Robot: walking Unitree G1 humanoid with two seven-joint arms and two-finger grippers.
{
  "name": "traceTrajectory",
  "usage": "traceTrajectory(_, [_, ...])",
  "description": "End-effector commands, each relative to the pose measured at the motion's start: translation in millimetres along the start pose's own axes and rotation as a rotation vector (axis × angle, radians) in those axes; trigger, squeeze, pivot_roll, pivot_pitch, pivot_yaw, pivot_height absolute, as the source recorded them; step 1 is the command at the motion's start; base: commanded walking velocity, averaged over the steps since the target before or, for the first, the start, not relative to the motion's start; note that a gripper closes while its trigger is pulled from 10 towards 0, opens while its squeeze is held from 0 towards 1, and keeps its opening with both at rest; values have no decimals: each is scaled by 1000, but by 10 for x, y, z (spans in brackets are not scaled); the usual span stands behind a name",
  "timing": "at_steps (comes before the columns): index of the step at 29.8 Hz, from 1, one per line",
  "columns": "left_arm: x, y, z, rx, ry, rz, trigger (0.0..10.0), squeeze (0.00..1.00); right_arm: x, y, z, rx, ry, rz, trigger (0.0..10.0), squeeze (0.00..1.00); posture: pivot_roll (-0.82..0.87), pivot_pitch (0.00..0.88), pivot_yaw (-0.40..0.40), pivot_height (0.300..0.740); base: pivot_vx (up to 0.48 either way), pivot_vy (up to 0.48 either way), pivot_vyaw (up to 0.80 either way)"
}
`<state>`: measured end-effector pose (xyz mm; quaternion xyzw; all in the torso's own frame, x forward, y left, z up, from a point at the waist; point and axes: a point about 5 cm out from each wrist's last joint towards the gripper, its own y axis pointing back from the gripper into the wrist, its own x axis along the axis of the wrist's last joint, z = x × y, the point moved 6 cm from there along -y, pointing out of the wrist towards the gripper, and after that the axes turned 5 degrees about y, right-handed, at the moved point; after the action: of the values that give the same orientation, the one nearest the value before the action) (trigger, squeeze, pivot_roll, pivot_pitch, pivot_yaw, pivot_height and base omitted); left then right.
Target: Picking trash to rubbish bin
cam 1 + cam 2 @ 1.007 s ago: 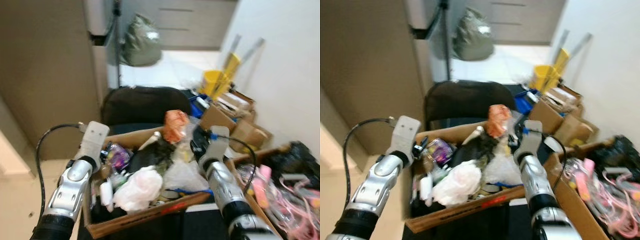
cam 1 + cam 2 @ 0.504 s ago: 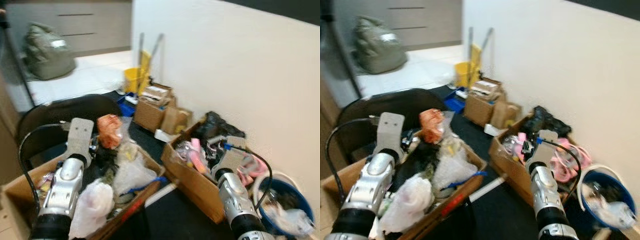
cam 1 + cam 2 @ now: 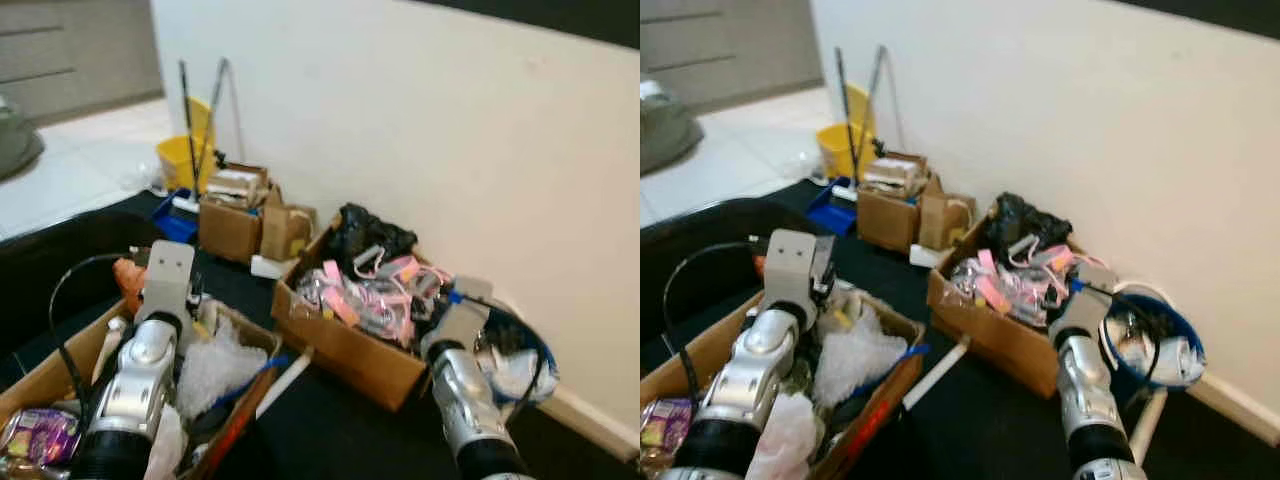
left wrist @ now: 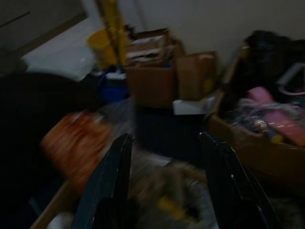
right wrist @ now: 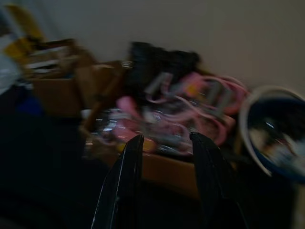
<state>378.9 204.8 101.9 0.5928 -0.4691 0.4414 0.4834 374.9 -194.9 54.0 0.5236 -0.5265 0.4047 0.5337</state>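
From the head views we see our left gripper (image 3: 172,262) over the near brown cardboard box of mixed trash (image 3: 60,365), and our right gripper (image 3: 1087,285) beside the blue round rubbish bin (image 3: 1185,352), so the right arm is nearer the bin.

Left wrist view: fingers (image 4: 107,183) spread wide, empty, an orange crumpled wrapper (image 4: 78,143) just ahead.

Right wrist view: fingers (image 5: 123,183) apart, empty.

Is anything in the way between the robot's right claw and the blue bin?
Nothing visible blocks it. The right gripper is open and empty, aimed at the cardboard box of pink hangers; the blue bin stands just beside that box, against the wall.
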Motion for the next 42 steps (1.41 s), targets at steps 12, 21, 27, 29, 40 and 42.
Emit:
traceTrajectory(12, [-54, -2, 66, -26, -14, -20, 10000, 0, -73, 80, 95, -60, -50, -20, 10000, 0, -22, 50, -28, 740, 0, 0, -800])
traceTrajectory(21, [-59, -27, 92, -30, -19, -22, 10000, 0, -76, 44, 147, -76, -44, -40, 10000, 0, -21, 41, -35, 740, 0, 0, -800])
traceTrajectory(27, [15, -53, 69, -27, -25, -5, 10000, 0, -69, 23, 185, -100, -53, -48, 10000, 0, 11, 36, -33, 740, 0, 0, -800])
traceTrajectory(29, [49, -56, 16, -19, -20, 3, 10000, 0, -55, 11, 142, -90, -53, -44, 10000, 0, 0, 51, -14, 740, 0, 0, -800])
traceTrajectory(40, [-7, -47, -49, 4, -14, -12, 10000, 0, -72, 35, 91, -85, -59, -40, 10000, 0, -2, 56, -10, 740, 0, 0, -800])
traceTrajectory(42, [6, -53, -37, 4, 1, -9, 10000, 0, -73, 37, 68, -79, -59, -41, 10000, 0, -6, 61, -9, 740, 0, 0, -800])
